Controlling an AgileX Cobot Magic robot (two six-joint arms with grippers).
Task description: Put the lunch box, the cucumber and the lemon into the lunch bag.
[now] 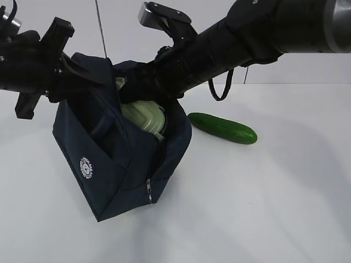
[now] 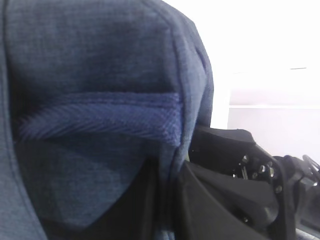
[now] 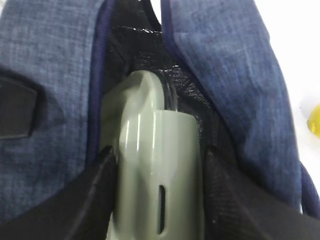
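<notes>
White tabletop (image 1: 263, 208) is filling the foreground, bare and evenly lit, and the lunch bag (image 1: 104, 181) is sitting tilted on it, its nearest corner pointing toward the camera and its zippered mouth gaping upward. Inside that mouth the lunch box (image 1: 143, 116) is poking out, pale green lid showing, only partly sunk. The right gripper (image 3: 157, 165) is clamping it edge-on, fingers spread about halfway on either side of the lid, pushing it into the black lining. Just right of the bag, the cucumber (image 1: 222, 127) is lying untouched. A yellow sliver at the edge of the right wrist view is probably the lemon (image 3: 314, 121), outside the bag. At the left, the left gripper (image 1: 68, 68) is pinching the bag's upper fabric edge with nearly closed jaws, holding the opening wide. Trouble looks likely if the box snags on the lining or rim: the tilted bag could tip, or the fabric could slip from that thin pinch and the mouth collapse.
</notes>
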